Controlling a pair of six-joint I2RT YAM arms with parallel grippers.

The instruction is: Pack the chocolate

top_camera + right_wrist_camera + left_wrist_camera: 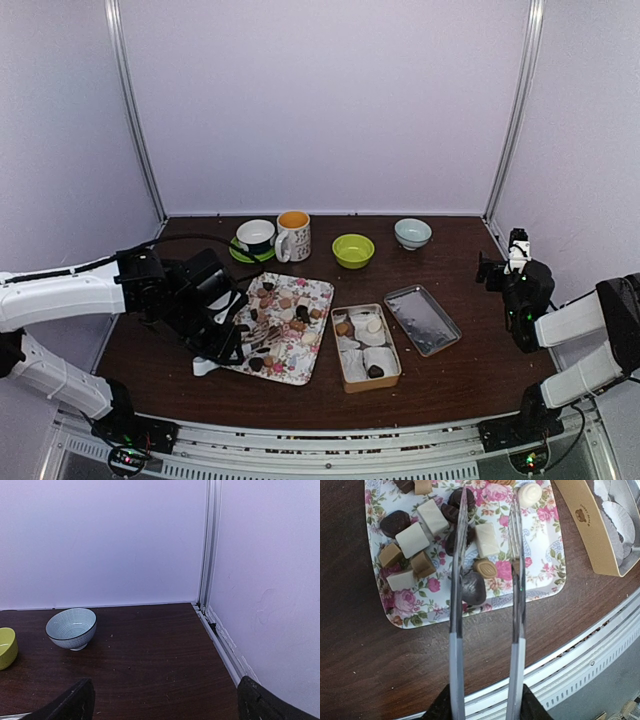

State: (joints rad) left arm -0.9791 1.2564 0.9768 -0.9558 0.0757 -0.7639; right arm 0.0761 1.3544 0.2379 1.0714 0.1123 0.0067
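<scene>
The left gripper (487, 707) is clamped on metal tongs (456, 630) spread over the chocolate (412, 539) on the floral tray (540, 575) in the upper frame, and the right gripper (165, 702) gapes wide.

Soft even light from above, faint shadows. Top view low-res. Left wrist: chocolate (412, 539) sharp, tongs (456, 630) blurry nr lens.

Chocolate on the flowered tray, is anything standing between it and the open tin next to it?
Nothing visible. The tin sits right beside the flowered tray, only bare table between them; the tongs in the left end effector hang over the chocolate.
</scene>
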